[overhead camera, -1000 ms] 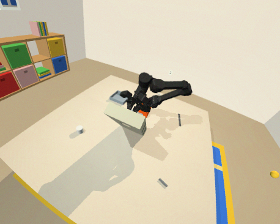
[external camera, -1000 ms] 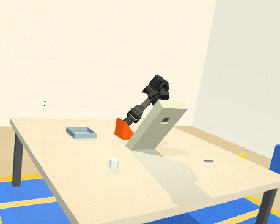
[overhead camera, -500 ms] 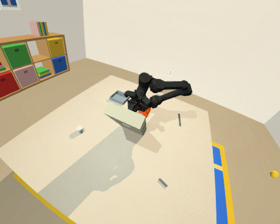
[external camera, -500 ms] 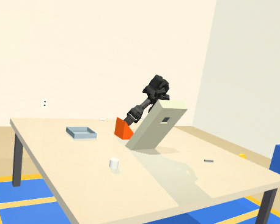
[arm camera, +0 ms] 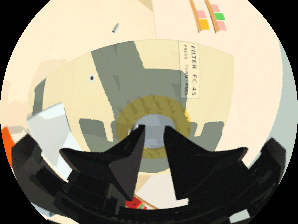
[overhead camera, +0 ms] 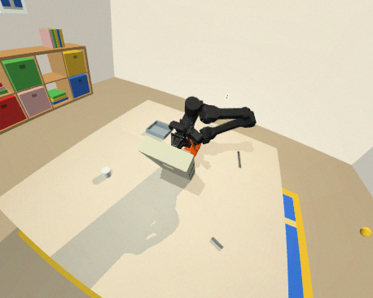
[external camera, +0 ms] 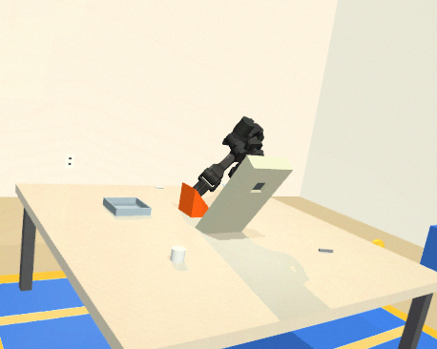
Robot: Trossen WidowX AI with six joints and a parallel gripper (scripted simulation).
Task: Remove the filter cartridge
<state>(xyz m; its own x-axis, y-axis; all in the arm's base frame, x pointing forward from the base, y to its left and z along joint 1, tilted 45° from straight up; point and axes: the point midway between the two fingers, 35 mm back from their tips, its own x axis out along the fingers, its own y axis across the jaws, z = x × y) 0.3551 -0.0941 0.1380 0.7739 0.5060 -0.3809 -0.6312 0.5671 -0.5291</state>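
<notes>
The sand-coloured service panel (overhead camera: 167, 155) (external camera: 234, 205) (arm camera: 217, 72) stands tilted on the table, its labelled face toward the arm. The filter cartridge (arm camera: 154, 120) shows in the wrist view as a grey round face inside an olive ring. My gripper (arm camera: 153, 127) is shut on the cartridge, one black fingertip on each side of its middle. The two slots are hidden by the fingertips. The cartridge is in the panel opening; how far it stands out cannot be told. The blue-grey tray (overhead camera: 159, 129) (external camera: 129, 206) lies beside the panel, with nothing visible in it.
An orange wedge-shaped block (overhead camera: 195, 147) (external camera: 191, 201) stands close beside the panel and the arm. A white cylinder (overhead camera: 106, 173) (external camera: 177, 255) stands farther off. Small grey bars (overhead camera: 239, 159) (overhead camera: 217, 243) lie on the table. A label (arm camera: 190, 70) is on the panel face.
</notes>
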